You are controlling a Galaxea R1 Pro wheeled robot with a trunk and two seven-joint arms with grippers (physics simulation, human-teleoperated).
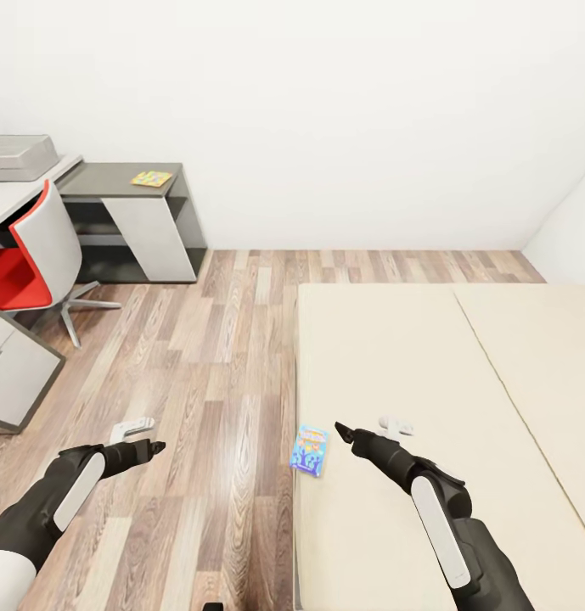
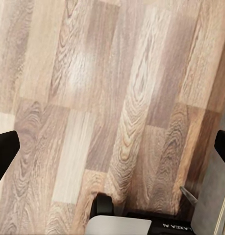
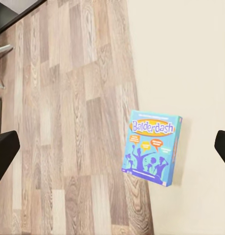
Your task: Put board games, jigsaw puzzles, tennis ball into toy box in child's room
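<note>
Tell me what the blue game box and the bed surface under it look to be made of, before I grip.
The board game looks like printed glossy cardboard: crisp edges, a bright cover reading Balderdash. The bed looks like matte cream fabric, plain with one seam; how soft it is cannot be told.

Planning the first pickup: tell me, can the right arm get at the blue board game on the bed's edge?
Probably yes. The right claw hangs open just beside the blue board game, and nothing lies between them on the bed.

Blue board game point(image 1: 310, 450) with cartoon figures — cream bed point(image 1: 428, 373), wood-plank floor point(image 1: 199, 356), red-and-white chair point(image 1: 33, 255).
</note>
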